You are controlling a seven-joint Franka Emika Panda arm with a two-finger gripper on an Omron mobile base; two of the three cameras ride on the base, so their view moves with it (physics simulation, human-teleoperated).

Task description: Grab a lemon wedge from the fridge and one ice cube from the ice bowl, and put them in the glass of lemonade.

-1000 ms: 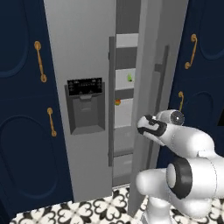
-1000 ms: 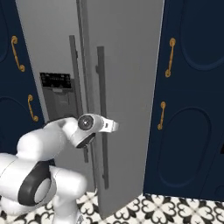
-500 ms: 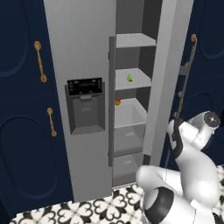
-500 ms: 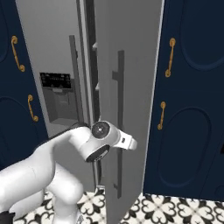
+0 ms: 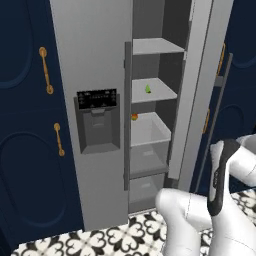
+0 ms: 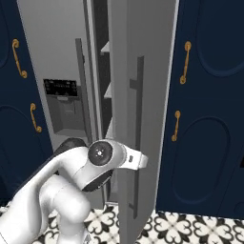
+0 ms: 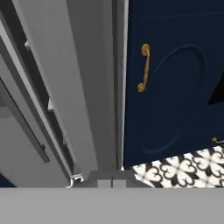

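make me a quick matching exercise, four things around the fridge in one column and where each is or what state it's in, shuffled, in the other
Things:
1. lemon wedge
2. right fridge door
3. small round red-and-green fruit
4. pincer

Places or states:
A. swung open
B. shut, holding nothing
C. on a middle shelf, towards the back
D. at the left back of the drawer below that shelf

Pairs: 1-C, 2-A, 3-D, 4-B

Fridge (image 5: 95,55) silver-grey, with long dark vertical handles (image 6: 137,138) and a black-panelled dispenser (image 5: 97,120). Inside shelves (image 5: 152,46) pale grey-white. Lemon wedge (image 5: 148,89) yellow-green on the second shelf; small red-orange fruit (image 5: 134,117) one shelf lower. Cabinets (image 6: 209,95) navy, with brass handles (image 6: 184,62). Floor (image 5: 100,240) white tiles with a black floral pattern. Arm (image 6: 71,190) white with dark joints.
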